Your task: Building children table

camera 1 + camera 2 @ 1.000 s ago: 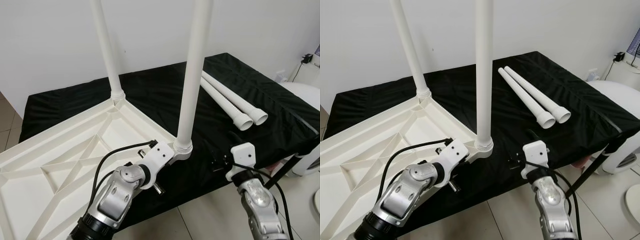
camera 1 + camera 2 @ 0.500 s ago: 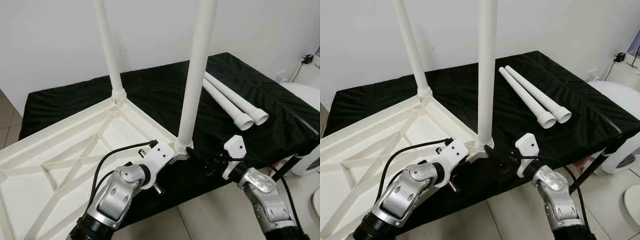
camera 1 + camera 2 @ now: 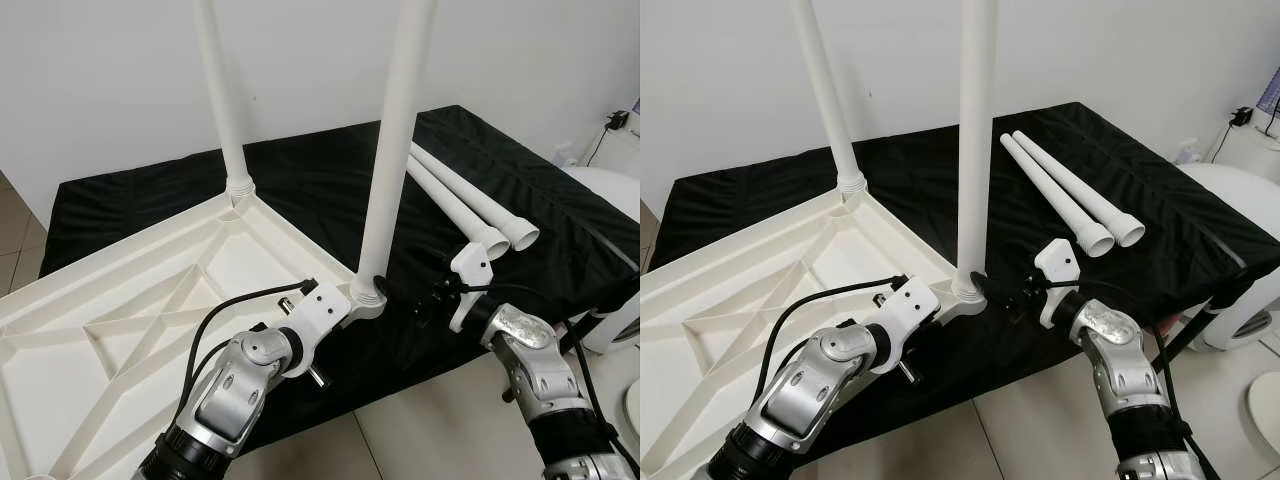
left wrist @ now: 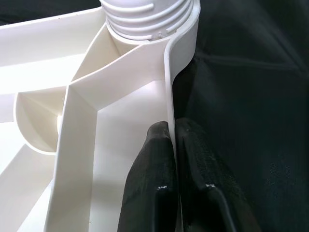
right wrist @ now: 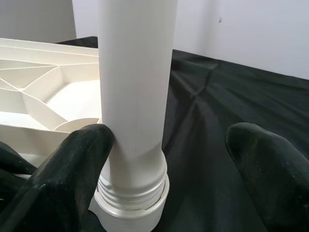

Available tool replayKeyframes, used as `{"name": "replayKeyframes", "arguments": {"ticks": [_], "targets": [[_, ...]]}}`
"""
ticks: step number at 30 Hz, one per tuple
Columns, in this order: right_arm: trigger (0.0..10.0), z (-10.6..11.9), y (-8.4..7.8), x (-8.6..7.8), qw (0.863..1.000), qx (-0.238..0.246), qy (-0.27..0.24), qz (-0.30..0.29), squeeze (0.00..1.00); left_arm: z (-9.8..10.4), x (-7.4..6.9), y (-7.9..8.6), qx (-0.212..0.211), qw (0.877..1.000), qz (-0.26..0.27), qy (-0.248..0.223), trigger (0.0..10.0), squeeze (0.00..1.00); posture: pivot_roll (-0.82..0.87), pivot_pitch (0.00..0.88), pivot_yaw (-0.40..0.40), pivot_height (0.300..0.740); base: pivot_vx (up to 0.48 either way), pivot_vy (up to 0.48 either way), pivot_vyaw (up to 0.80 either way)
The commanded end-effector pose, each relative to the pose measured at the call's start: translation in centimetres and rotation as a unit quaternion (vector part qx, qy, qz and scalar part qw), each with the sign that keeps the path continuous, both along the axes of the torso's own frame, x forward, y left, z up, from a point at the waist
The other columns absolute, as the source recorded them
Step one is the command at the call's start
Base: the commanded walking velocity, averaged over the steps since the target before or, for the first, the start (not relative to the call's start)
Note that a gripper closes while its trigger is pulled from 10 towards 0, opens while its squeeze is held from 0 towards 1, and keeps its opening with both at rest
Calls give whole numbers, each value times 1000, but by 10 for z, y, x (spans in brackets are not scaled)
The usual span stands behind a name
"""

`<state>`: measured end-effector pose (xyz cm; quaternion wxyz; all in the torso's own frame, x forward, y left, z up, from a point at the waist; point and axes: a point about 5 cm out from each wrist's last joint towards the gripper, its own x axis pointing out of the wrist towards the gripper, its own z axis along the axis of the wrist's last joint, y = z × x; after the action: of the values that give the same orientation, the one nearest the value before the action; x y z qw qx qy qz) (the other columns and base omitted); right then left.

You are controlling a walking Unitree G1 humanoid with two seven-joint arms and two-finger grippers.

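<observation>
A white plastic tabletop (image 3: 150,300) lies upside down on the black cloth. Two white legs stand upright in its corner sockets, the far leg (image 3: 222,100) and the near leg (image 3: 392,150). My left gripper (image 4: 171,129) is shut on the tabletop's rim (image 4: 170,72), just short of the near leg's socket (image 4: 145,14). My right gripper (image 5: 169,154) is open at the near leg's base (image 5: 133,183); one finger (image 5: 72,164) touches the leg, the other (image 5: 265,164) stands apart. Two loose legs (image 3: 470,205) lie side by side at the right.
The black-covered table (image 3: 560,200) ends at a front edge near my arms, with tiled floor (image 3: 400,440) below. A white wall (image 3: 100,80) runs behind. A white rounded appliance (image 3: 610,190) and a plug stand at the far right.
My right gripper has swung left from the table's front edge to the near leg's base, and its fingers now straddle the leg. The left gripper still holds the rim.
</observation>
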<state>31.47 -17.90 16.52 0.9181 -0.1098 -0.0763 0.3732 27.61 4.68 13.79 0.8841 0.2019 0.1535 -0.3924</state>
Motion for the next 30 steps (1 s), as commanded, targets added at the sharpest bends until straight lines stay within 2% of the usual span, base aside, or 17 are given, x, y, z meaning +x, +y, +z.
{"name": "replayKeyframes", "arguments": {"ticks": [1,9,11,23,24,25,26,27,30], "targets": [[10000,5,4,5,1000,9,1,15,0,-2,2,2,10,1000,15,-5,10000,0,-113,52,61,740,0,0,0],[10000,0,16,14,998,5,25,59,0,-1,2,-1,8,1000,12,-7,10000,0,-111,57,64,740,0,0,0],[10000,-5,22,16,995,-5,45,89,0,0,3,-1,8,1000,12,-9,10000,0,-106,57,62,740,0,0,0],[9961,-10,17,19,994,1,57,93,0,1,3,-1,7,1000,13,-10,10000,0,-109,59,64,740,0,0,0],[9098,-10,17,20,994,3,55,90,0,1,3,-2,7,1000,12,-10,10000,0,-113,59,68,740,0,0,0],[9098,-10,17,20,994,3,55,90,0,1,3,-2,7,1000,12,-10,10000,0,-113,59,68,740,0,0,0],[6314,-8,16,22,995,4,54,87,0,2,3,-2,7,1000,11,-10,10000,0,-113,59,68,740,0,0,0],[4588,-7,15,23,995,5,51,85,0,2,4,-2,7,1000,10,-11,10000,0,-114,59,72,740,0,0,0],[4588,-5,15,25,995,6,49,84,0,2,4,-3,7,1000,9,-11,10000,0,-114,59,72,740,0,0,0]]}}
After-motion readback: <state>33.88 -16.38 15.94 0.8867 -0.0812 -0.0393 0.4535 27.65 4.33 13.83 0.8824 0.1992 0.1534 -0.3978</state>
